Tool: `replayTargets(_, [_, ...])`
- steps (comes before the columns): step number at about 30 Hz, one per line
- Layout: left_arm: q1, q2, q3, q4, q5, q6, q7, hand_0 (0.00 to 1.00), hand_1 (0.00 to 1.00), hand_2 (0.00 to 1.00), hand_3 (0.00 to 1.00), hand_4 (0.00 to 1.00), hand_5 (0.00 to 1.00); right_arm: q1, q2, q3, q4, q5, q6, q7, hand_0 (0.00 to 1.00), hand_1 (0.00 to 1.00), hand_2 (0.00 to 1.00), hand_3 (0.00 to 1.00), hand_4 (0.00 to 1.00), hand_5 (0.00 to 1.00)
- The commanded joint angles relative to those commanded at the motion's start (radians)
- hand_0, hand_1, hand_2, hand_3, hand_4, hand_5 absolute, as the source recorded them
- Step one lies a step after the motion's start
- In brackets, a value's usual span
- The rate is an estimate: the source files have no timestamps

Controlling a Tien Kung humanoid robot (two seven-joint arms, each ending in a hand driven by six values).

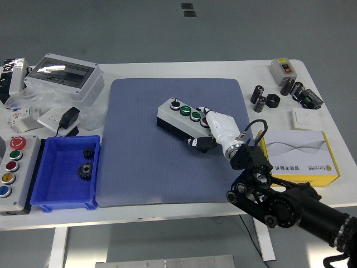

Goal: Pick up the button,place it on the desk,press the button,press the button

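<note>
- The right arm (290, 206), black and jointed, comes in from the lower right corner over the white worktop (167, 209).
- Its right hand (220, 131), in a white shell, lies over the near right end of the button box (181, 117); dark fingers (199, 143) curl at the box's near edge, touching it, though whether they clamp it I cannot tell.
- The button box sits tilted on the blue-grey mat (150, 162), near its middle, with a black and two green buttons showing.
- A blue bin (56, 195) holding two gears stands left of the mat, beside a grey control panel (15, 167).
- A yellow-and-white carton (298, 159) lies right of the mat.
- Farther back: a grey enclosure (67, 75) at left, black cylinders (265, 97) and a small switch box (283, 68) at right.
</note>
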Motion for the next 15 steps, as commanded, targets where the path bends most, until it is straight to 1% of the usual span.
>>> replayTargets(2, [0.0, 0.0, 0.0, 0.0, 0.0, 0.0, 0.0, 0.626, 0.553, 0.529, 0.598, 0.626, 0.197, -0.001, -0.002, 0.003, 0.004, 0.0, -0.001, 0.003, 0.176, 0.397, 0.474, 0.71, 0.681, 0.162])
replayTargets(3, [0.0, 0.0, 0.0, 0.0, -0.001, 0.0, -0.001, 0.626, 0.552, 0.529, 0.598, 0.626, 0.196, -0.003, -0.006, 0.008, 0.012, 0.003, -0.003, 0.011, 0.151, 0.371, 0.419, 0.661, 0.625, 0.183])
replayTargets(4, [0.0, 0.0, 0.0, 0.0, -0.001, 0.0, -0.001, 0.626, 0.552, 0.529, 0.598, 0.626, 0.196, -0.006, -0.011, 0.013, 0.022, 0.008, -0.004, 0.023, 0.151, 0.371, 0.419, 0.661, 0.625, 0.183])
replayTargets(6, [0.001, 0.0, -0.001, 0.0, -0.001, 0.0, -0.001, 0.626, 0.552, 0.529, 0.598, 0.626, 0.196, -0.013, -0.032, 0.027, 0.058, 0.038, 0.001, 0.065, 0.151, 0.371, 0.419, 0.661, 0.625, 0.183])
replayTargets(8, [0.001, 0.0, -0.002, 0.0, -0.002, 0.001, -0.002, 0.626, 0.552, 0.529, 0.598, 0.626, 0.196, -0.019, -0.064, 0.044, 0.101, 0.077, 0.023, 0.118, 0.151, 0.371, 0.419, 0.661, 0.625, 0.183])
replayTargets(9, [0.001, -0.001, -0.002, 0.0, -0.002, 0.001, -0.002, 0.626, 0.551, 0.529, 0.598, 0.626, 0.196, -0.021, -0.077, 0.049, 0.118, 0.087, 0.035, 0.139, 0.115, 0.313, 0.355, 0.491, 0.283, 0.02])
replayTargets(11, [0.001, -0.001, -0.003, 0.0, -0.003, 0.002, -0.002, 0.626, 0.551, 0.529, 0.598, 0.626, 0.196, -0.021, -0.117, 0.055, 0.163, 0.116, 0.075, 0.199, 0.115, 0.313, 0.355, 0.491, 0.283, 0.02])
replayTargets(14, [0.001, -0.002, -0.005, 0.0, 0.0, 0.002, -0.003, 0.626, 0.551, 0.529, 0.598, 0.626, 0.196, -0.016, -0.178, 0.034, 0.227, 0.155, 0.141, 0.288, 0.115, 0.313, 0.355, 0.491, 0.283, 0.02])
replayTargets(15, [0.0, -0.002, -0.005, 0.0, 0.001, 0.002, -0.004, 0.626, 0.551, 0.53, 0.599, 0.625, 0.195, -0.016, -0.199, 0.02, 0.249, 0.175, 0.165, 0.316, 0.11, 0.292, 0.336, 0.43, 0.173, 0.002])
